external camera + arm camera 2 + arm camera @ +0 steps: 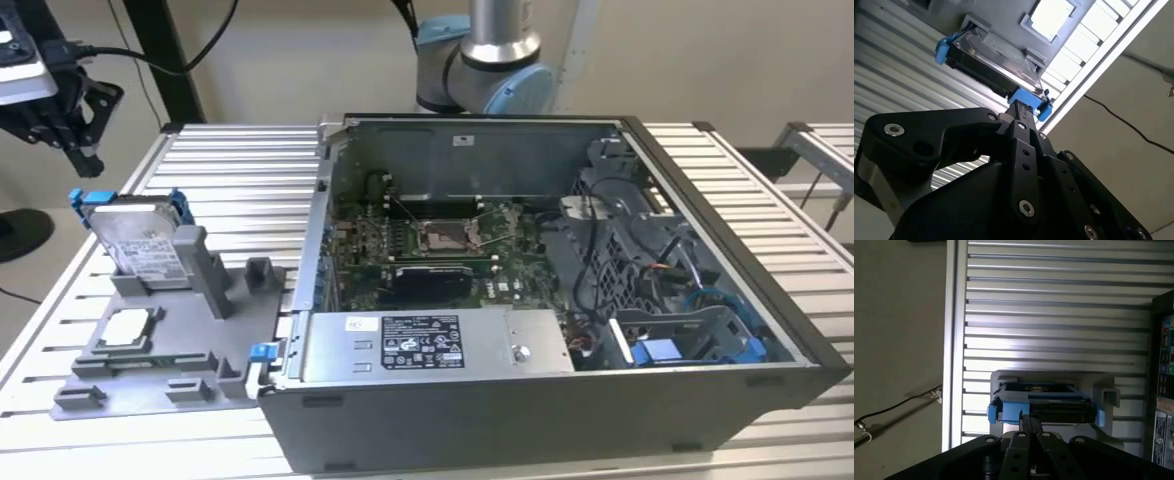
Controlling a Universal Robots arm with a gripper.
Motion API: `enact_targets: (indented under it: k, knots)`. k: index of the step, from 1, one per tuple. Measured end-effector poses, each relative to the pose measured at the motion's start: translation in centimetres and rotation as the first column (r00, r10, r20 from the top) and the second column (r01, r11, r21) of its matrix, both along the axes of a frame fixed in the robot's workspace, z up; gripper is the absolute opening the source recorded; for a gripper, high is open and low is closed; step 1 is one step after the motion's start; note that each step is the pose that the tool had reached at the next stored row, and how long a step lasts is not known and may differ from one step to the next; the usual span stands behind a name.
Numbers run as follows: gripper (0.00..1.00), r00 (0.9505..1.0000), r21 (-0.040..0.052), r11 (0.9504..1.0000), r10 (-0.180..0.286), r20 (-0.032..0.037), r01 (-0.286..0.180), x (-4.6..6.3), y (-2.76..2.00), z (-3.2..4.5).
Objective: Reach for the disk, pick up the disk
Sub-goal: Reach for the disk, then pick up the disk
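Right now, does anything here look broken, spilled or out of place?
Nothing looks spilled or broken. The one oddity is that the disk stands tilted in a grey holder on the exterior view's left. It is outside the computer case, which lies open with its insides bare.

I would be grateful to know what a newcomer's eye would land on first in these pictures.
Most likely the open computer case filling the exterior view's centre and right, its green motherboard exposed. Next, the disk with its bright blue frame, standing tilted in a grey holder on the slatted table at the exterior view's left, with the black gripper hanging above it.
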State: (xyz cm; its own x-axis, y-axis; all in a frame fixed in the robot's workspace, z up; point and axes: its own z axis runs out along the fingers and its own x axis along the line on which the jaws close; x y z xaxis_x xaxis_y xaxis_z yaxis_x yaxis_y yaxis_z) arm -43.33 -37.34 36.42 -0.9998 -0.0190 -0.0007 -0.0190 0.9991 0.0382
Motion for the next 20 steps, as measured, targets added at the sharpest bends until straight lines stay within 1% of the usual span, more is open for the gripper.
enact_targets:
  k: [2, 9, 10, 12, 14, 16, 18, 20]
  knots:
    - [0.00, 1.0000, 0.0001, 1.0000, 0.000, 0.0010, 0.000, -0.25, -0.03, -0.01]
    - [0.00, 1.0000, 0.0000, 1.0000, 0.002, 0.0014, -0.002, -0.29, -0.04, -0.01]
    - [0.00, 1.0000, 0.0000, 1.0000, 0.010, 0.0014, -0.010, -0.29, -0.04, -0.01]
    - [0.00, 0.9991, 0.0000, 0.9991, 0.041, 0.0014, -0.041, -0.30, -0.03, -0.01]
    - [0.00, 0.9970, 0.0001, 0.9970, 0.078, 0.0015, -0.078, -0.29, -0.04, -0.01]
    - [0.00, 0.9936, 0.0000, 0.9936, 0.113, 0.0014, -0.113, -0.29, -0.04, -0.01]
    - [0.00, 0.9887, 0.0000, 0.9887, 0.150, 0.0014, -0.150, -0.29, -0.03, -0.01]
    - [0.00, 0.9826, 0.0000, 0.9826, 0.186, 0.0014, -0.186, -0.29, -0.04, -0.01]
